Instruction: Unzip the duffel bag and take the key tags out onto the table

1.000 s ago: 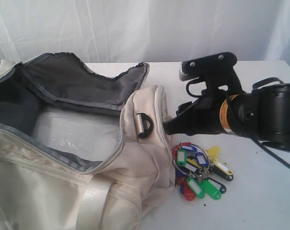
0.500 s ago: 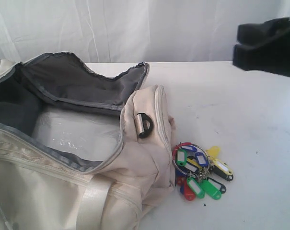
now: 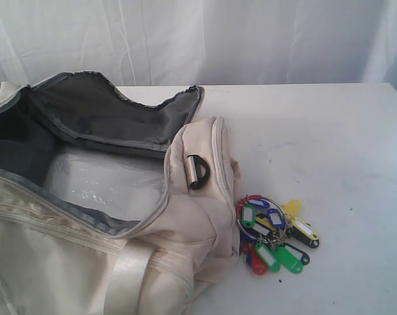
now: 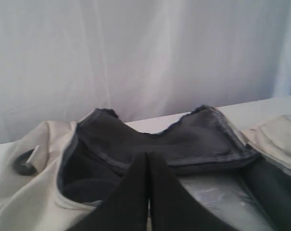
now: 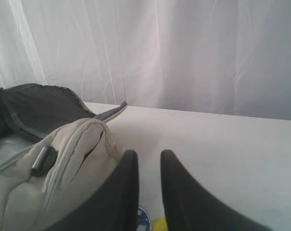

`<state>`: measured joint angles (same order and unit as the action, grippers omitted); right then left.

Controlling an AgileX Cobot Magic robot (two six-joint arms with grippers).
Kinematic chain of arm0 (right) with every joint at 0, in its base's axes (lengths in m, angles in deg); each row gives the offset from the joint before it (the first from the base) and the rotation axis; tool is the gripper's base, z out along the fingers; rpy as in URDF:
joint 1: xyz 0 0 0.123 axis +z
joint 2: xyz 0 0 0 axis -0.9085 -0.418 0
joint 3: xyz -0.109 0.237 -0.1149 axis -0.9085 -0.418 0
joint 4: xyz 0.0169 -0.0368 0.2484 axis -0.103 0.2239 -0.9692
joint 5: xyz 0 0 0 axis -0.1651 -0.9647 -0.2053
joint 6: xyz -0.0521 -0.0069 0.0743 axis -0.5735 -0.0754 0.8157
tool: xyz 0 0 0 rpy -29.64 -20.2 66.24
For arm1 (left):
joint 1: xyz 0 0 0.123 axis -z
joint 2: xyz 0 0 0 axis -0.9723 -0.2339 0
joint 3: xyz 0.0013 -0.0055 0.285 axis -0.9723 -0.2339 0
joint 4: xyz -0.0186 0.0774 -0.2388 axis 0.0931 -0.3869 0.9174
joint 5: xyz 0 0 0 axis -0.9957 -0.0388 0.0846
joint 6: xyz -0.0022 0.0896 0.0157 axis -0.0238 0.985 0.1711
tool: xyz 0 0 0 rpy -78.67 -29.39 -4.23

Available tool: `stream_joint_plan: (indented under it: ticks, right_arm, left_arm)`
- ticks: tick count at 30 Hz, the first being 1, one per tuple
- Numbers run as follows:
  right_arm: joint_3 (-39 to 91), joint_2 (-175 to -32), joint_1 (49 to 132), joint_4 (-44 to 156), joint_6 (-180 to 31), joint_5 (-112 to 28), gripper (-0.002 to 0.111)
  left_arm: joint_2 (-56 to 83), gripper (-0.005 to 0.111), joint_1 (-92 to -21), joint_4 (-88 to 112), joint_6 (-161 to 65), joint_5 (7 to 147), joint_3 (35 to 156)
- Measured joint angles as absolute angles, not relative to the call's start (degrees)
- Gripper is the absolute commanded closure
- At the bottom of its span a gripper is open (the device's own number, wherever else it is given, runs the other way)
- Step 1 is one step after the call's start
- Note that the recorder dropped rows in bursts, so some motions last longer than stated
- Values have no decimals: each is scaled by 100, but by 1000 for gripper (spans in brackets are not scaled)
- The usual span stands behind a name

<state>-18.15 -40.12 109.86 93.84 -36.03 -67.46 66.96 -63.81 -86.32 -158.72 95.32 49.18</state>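
Found duffel bag (image 3: pixel 185 243) unzipped, key tags (image 3: pixel 275 236) out on table (image 3: pixel 329 131) beside it; noted left claw (image 4: pixel 147 163) pinched empty, right claw (image 5: pixel 148 156) narrowly parted; judged complete.

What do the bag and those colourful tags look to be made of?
The bag looks like soft cream woven fabric with a slight sheen: it creases and slumps. Its lining is a thinner dark grey cloth, matte. The tags seem to be glossy moulded plastic, with bright even colours and white label windows. Their rings look like thin shiny metal.
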Motion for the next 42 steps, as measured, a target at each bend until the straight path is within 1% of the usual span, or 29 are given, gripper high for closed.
stream_joint_plan:
  ticks: [1, 2, 7, 13, 16, 42]
  right_arm:
    - [-1917, -3968, 10986, 9369, -3615, -6746, 100]
    - [-2001, -3953, 10986, 9361, -3626, -6757, 108]
    - [-2228, -3953, 10986, 9325, -3742, -6770, 108]
    - [-2247, -3953, 10986, 9280, -3664, -7537, 108]
    - [-2247, -3953, 10986, 9257, -3430, -7665, 108]
    - [-2247, -3953, 10986, 9237, -3284, -7697, 108]
  left_arm:
    - [6696, 107, -6381, -8632, -15872, 9714, 4918]
    - [6696, 107, -6381, -8632, -15881, 9750, 4918]
    - [6696, 107, -6381, -8632, -15881, 9748, 4918]
    - [6696, 107, -6381, -8632, -15881, 9760, 4918]
    - [6696, 107, -6381, -8632, -15881, 9760, 4918]
    - [6696, 107, -6381, -8657, -16075, 9719, 4918]
